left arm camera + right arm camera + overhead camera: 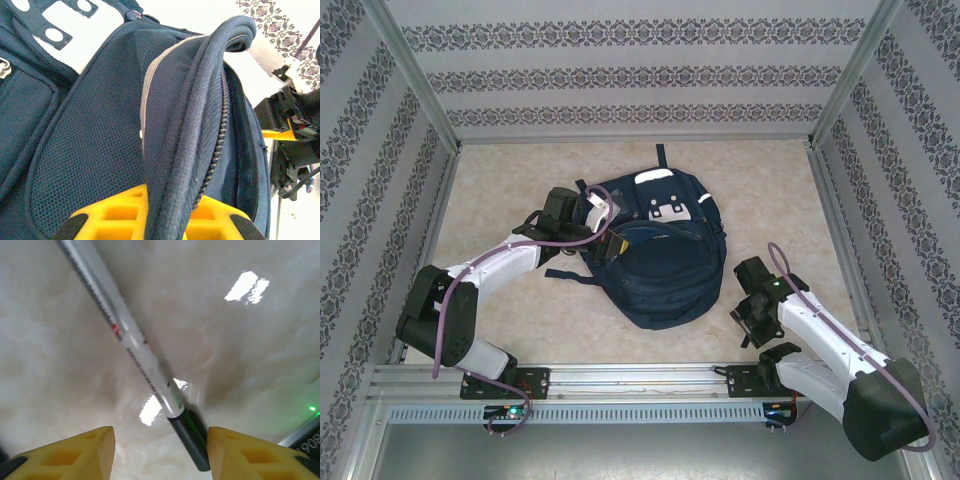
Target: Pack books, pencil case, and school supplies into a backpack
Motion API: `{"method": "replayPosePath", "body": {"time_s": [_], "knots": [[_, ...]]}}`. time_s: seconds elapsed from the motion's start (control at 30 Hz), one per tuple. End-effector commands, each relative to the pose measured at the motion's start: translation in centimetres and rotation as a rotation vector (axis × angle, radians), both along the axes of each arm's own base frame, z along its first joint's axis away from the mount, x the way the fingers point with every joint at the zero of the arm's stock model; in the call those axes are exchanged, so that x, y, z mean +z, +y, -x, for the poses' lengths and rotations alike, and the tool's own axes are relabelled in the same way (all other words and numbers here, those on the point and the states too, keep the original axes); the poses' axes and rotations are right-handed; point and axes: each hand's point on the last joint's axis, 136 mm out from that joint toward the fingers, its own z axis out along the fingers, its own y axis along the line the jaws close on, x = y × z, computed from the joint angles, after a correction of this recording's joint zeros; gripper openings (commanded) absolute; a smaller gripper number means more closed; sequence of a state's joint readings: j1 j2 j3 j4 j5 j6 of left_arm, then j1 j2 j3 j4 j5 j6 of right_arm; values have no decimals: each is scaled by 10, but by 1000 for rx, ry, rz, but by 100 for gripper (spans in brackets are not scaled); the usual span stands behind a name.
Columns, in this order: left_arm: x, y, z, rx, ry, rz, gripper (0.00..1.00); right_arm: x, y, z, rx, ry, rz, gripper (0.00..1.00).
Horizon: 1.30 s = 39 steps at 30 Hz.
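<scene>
While the left gripper [160, 217] pinches the rim of the large navy-blue fabric backpack [665, 265], the right gripper [160, 460] hovers spread over a slim black-and-white pen [136, 352] on the surface [55, 350], so it should next lower and close.

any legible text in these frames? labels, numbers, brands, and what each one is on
"908", roughly: pale digits on a dark part at the lower right corner of the right wrist view, cut off by the edge, uncertain.
Fine print and a red mark along the white barrel of the pen: too blurred to read.
White patches on the backpack: no lettering readable.
</scene>
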State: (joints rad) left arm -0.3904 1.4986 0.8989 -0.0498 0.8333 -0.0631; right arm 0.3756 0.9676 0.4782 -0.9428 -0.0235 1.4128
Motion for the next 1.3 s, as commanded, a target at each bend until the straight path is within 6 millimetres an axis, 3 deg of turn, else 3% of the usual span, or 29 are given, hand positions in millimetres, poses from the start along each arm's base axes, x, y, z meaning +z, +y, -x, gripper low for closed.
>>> {"method": "replayPosePath", "body": {"time_s": [0.0,0.1,0.27,0.33,0.47,0.6,0.8,0.93,1.17,1.27], "knots": [[26,-3,-7,-25,-85,47,2,-11,3,1,-65,-7,7,48],[25,-3,-5,-33,-79,40,2,-16,7,-1,-71,-12,-9,44],[26,-3,-5,-37,-80,37,3,-20,8,4,-67,24,-2,45],[26,-2,-5,-36,-83,38,3,-19,12,-2,-67,-2,-17,45],[27,-2,-5,-37,-88,35,3,7,24,-35,10,-97,-51,44],[27,-3,-6,-41,-84,36,3,30,13,-46,57,-99,13,47],[29,-3,-5,-36,-86,45,3,19,-11,-15,-17,1,98,54],[28,-3,-4,-36,-81,46,4,11,-20,3,-76,31,149,54],[27,-5,-5,-50,-69,52,4,13,-18,7,-91,52,247,51],[28,-6,-6,-51,-69,58,4,-8,2,5,-133,42,143,50]]}}
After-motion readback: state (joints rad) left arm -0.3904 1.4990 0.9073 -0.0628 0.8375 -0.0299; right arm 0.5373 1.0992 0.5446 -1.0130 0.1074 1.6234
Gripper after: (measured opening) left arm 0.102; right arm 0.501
